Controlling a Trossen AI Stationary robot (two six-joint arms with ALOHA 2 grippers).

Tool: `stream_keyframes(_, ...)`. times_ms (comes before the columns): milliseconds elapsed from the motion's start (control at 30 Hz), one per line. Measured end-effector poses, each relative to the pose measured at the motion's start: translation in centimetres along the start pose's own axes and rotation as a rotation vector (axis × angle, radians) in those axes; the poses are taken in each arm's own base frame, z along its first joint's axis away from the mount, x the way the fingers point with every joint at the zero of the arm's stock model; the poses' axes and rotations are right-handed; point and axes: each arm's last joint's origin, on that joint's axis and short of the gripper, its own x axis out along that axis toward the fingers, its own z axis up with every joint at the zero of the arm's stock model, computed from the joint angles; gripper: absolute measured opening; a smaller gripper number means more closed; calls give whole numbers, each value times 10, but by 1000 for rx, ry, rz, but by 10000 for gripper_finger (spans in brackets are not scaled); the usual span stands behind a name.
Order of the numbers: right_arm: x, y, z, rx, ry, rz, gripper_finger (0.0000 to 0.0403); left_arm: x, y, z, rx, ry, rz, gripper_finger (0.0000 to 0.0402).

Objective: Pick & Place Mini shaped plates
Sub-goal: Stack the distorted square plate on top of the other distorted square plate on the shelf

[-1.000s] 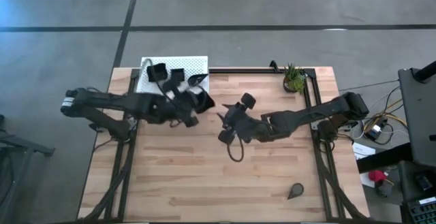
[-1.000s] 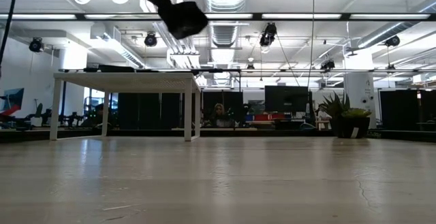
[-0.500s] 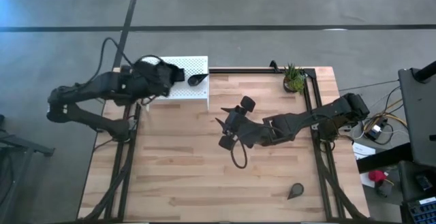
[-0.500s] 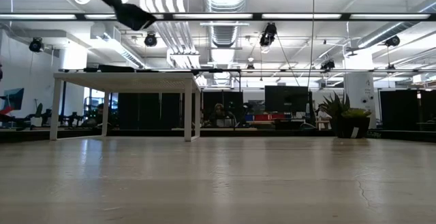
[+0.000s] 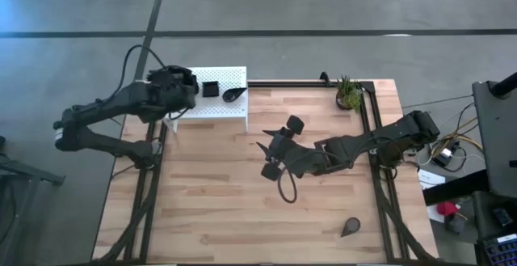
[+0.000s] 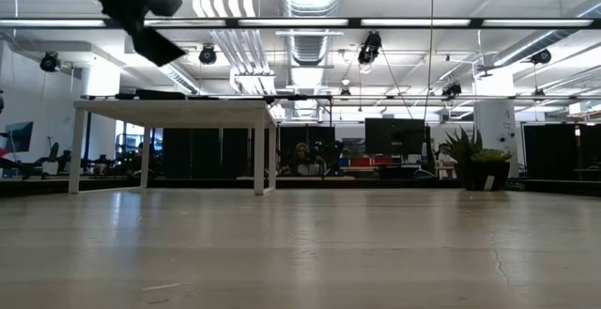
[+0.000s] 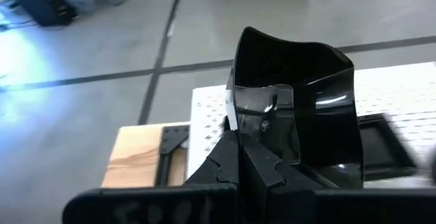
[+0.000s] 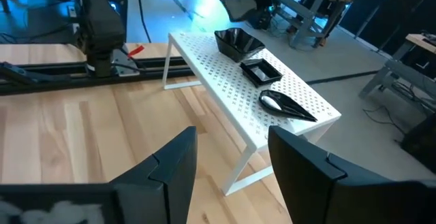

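My left gripper (image 5: 182, 89) hangs over the left part of the white perforated platform (image 5: 229, 75), shut on a larger black dish with upturned rim (image 7: 300, 101). It also shows high in the low view, with the dish (image 6: 156, 46) below it. On the platform rest a deep dish (image 8: 238, 41), a square plate (image 5: 211, 89) and a teardrop plate (image 5: 234, 94). Another teardrop plate (image 5: 350, 227) lies on the table near its near right corner. My right gripper (image 5: 271, 158) hovers open over the table's middle. My left gripper pinches the dish's upturned rim (image 7: 235, 118) on one side between its two fingers (image 7: 253, 161). The dish is lifted clear above the platform and stands tilted, its hollow facing the wrist camera.
A small green potted plant (image 5: 349, 94) stands at the table's far right edge. A black metal frame (image 5: 371, 120) runs along the table's sides. Bare wood lies on the near half of the table (image 5: 218, 209).
My left gripper has carried the dish from beside the table's middle toward the far left and now holds it over the platform's left part. In the low view it has moved leftward. My right gripper has stayed open and about where it was.
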Motion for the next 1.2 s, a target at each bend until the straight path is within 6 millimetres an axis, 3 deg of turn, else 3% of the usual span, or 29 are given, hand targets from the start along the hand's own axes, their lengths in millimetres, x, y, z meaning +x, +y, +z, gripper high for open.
stream_keyframes(167,-4,2,1,-1,-5,11,179,17,-1,-8,-14,28,57,0)
stream_keyframes(400,-6,4,0,-3,-7,19,176,30,-14,-9,-8,26,4,0)
stream_keyframes(600,-6,4,1,5,-8,19,175,41,-12,-11,-19,81,15,0)
stream_keyframes(1200,-8,2,2,17,-11,20,189,48,-16,-14,1,80,-3,24)
